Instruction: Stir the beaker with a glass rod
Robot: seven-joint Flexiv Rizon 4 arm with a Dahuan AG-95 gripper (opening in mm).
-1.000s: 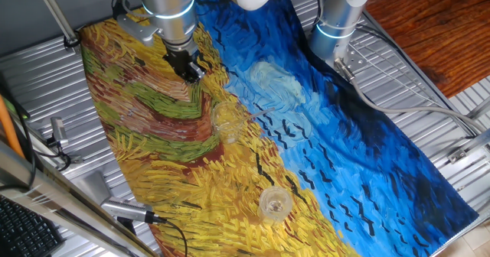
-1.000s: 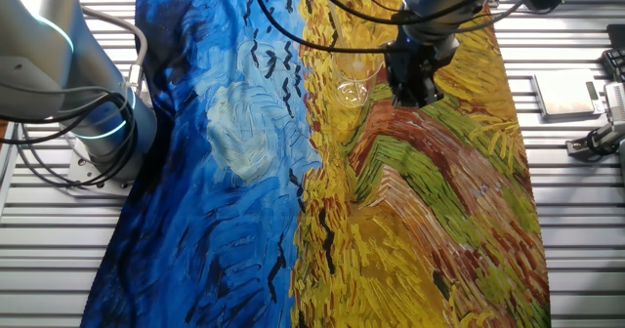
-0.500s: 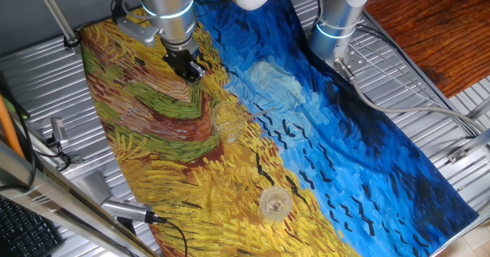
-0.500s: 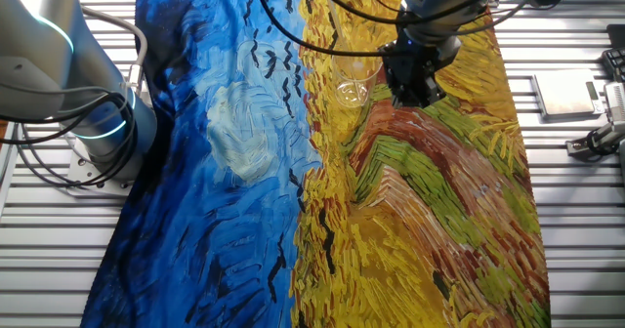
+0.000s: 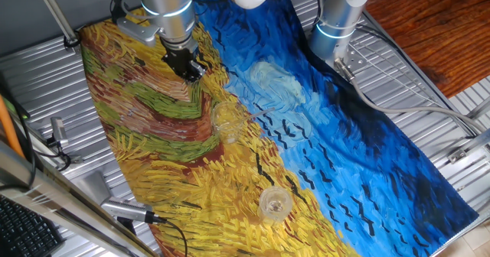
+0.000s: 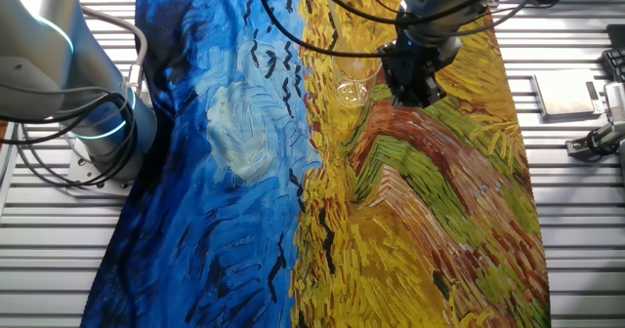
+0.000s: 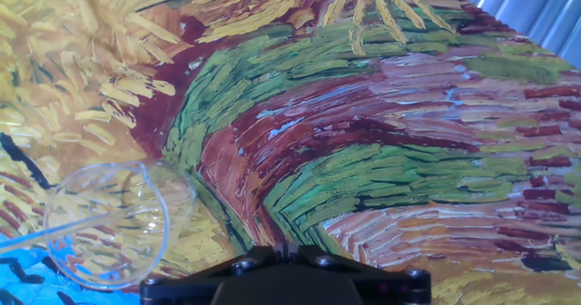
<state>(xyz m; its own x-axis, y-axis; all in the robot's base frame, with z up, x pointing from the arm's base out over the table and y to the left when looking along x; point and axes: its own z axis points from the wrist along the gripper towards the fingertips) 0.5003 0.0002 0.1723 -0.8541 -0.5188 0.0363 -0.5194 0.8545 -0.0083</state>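
The beaker stands on the painted cloth near its middle, almost see-through. The glass rod rests in it and leans out over the rim toward the blue side. In the hand view the beaker is at the lower left, with the rod running off the left edge. My gripper hangs over the brown and green swirl, apart from the beaker, with its jaws together and nothing between them. It also shows in the other fixed view, to the right of the beaker, and at the bottom edge of the hand view.
A second glass vessel with a bright whitish rim stands near the cloth's front edge. The arm's base is at the back right. The cloth lies on a ribbed metal table, with cables and clamps along the left side.
My gripper has not moved. The beaker and the rod have not moved.
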